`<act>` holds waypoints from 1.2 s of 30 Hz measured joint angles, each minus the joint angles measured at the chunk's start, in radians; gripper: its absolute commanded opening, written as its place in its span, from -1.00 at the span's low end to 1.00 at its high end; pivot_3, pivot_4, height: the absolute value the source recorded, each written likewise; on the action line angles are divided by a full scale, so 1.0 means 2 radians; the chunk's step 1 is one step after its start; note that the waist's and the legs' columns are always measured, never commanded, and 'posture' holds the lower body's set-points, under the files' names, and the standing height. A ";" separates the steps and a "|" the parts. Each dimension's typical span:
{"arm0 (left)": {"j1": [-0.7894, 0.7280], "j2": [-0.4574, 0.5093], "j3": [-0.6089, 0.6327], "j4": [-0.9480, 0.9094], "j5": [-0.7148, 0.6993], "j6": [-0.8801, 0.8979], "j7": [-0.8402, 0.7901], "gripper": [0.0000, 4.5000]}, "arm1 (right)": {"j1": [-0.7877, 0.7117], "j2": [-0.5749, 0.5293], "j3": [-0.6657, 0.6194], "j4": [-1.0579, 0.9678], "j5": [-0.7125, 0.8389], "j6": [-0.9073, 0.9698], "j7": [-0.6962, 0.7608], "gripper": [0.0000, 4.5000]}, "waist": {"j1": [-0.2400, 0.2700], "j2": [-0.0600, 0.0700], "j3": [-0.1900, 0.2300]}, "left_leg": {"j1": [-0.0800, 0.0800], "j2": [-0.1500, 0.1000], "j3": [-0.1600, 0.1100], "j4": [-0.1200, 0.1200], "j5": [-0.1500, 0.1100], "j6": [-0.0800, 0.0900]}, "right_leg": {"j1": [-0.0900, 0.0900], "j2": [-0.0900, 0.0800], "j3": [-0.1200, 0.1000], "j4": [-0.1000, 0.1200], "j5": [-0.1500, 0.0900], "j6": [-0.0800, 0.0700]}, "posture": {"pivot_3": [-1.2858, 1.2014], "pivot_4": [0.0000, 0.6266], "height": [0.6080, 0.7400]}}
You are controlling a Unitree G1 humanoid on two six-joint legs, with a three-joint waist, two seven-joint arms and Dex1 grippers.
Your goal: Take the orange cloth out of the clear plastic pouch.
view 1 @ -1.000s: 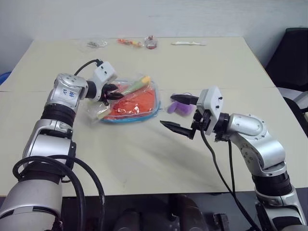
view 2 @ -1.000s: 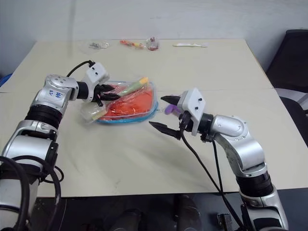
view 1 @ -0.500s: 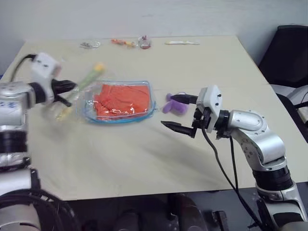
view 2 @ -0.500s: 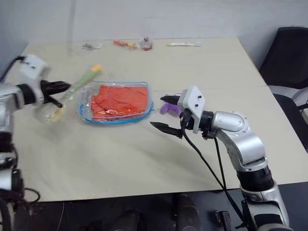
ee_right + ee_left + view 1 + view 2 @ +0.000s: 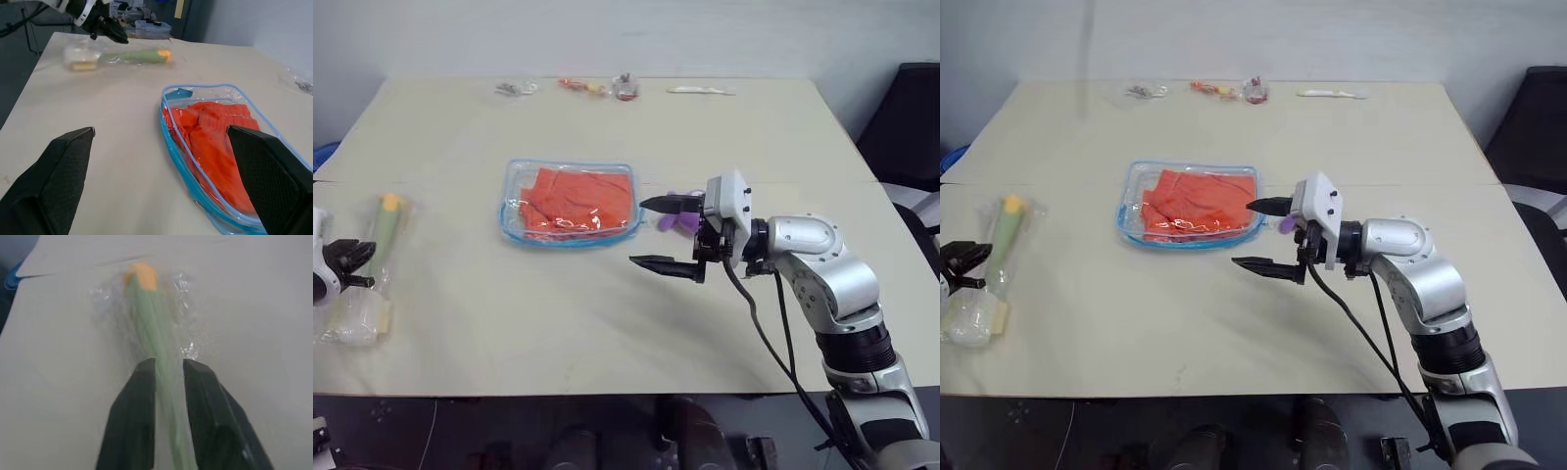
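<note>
Quick rundown from us: the flat clear plastic pouch with the light blue zipper trim (image 5: 514, 217) lay in the middle of the beige table (image 5: 607, 323), and the wrinkly bright orange cloth (image 5: 579, 199) was fully inside it, filling most of it. The right gripper (image 5: 663, 235) hovered just beside the pouch's right edge with its two black fingers spread wide and nothing between them. From the head views we honestly couldn't say whether the upper fingertip touched the pouch's corner or just lined up with it. A small purple plush toy (image 5: 679, 222) sat right behind that gripper, mostly hidden by it, so we only caught a bit of it. Way over at the table's left edge the left gripper (image 5: 352, 259) was at the thin clear wrapper with the green-yellow stick (image 5: 382, 220), well apart from the pouch. We couldn't tell whether it was actually pinching the wrapper or not. The wrapper's near end held something pale and blurry (image 5: 352, 315) that we couldn't make out. Along the far edge sat a few tiny bits: a clear packet (image 5: 512, 88), something orange (image 5: 579, 85), a small reddish thing (image 5: 625, 86) and a white stick (image 5: 700, 90), all too small to identify. A black chair (image 5: 911, 117) was cut off at the right.
</note>
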 measured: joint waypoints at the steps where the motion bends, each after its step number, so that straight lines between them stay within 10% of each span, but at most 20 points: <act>1: 0.011 -0.001 -0.001 -0.013 0.000 0.000 0.001 0.00 | -0.002 0.000 0.000 0.002 0.000 0.000 0.002 1.00 | -0.001 0.000 0.000 | 0.000 0.000 0.000 0.000 0.000 0.000 | 0.000 0.000 0.000 0.000 0.000 0.000 | 0.03 -0.52 1.00; 4: 0.050 0.001 0.001 -0.052 0.005 0.005 0.010 0.41 | -0.008 0.001 0.000 0.012 0.000 -0.001 0.006 1.00 | -0.005 0.000 0.000 | 0.001 0.001 0.001 -0.001 0.000 0.000 | 0.000 0.000 0.000 0.000 0.000 0.000 | 0.03 -0.52 1.00; 10: 0.070 0.014 0.034 -0.145 -0.016 0.023 -0.002 0.41 | -0.007 -0.002 -0.006 0.015 0.000 -0.001 0.004 1.00 | -0.004 0.000 0.000 | 0.000 0.001 0.000 0.000 0.000 -0.001 | 0.000 0.000 0.000 0.000 0.000 0.000 | 0.03 -0.52 1.00; 15: 0.048 0.091 -0.075 -0.250 -0.020 -0.102 -0.084 0.41 | -0.002 -0.003 -0.007 0.012 0.002 0.001 0.001 1.00 | 0.001 0.002 0.000 | 0.001 -0.001 0.001 0.000 0.000 0.000 | 0.000 -0.003 0.000 0.000 0.000 0.000 | 0.03 -0.52 1.00; 23: -0.067 0.123 -0.319 -0.056 0.144 -0.362 -0.115 0.41 | 0.008 -0.012 -0.013 0.005 0.001 0.001 -0.018 1.00 | -0.008 0.002 0.000 | 0.000 0.001 0.003 -0.001 0.000 -0.001 | 0.000 0.002 0.000 0.000 0.000 -0.001 | 0.03 -0.52 1.00; 34: -0.169 0.060 -0.397 0.120 0.221 -0.497 -0.095 0.41 | 0.056 -0.026 -0.031 -0.055 0.004 0.025 -0.058 1.00 | -0.002 0.002 0.000 | 0.000 0.001 0.004 -0.001 -0.001 0.000 | -0.001 0.002 0.000 0.000 0.000 -0.001 | 0.03 -0.52 1.00; 36: -0.177 0.057 -0.397 0.133 0.227 -0.505 -0.090 0.13 | 0.057 -0.028 -0.034 -0.060 0.005 0.026 -0.062 1.00 | -0.001 0.002 0.000 | 0.000 0.001 0.004 0.000 -0.001 0.000 | -0.001 0.002 0.000 0.000 0.000 -0.001 | 0.03 -0.52 1.00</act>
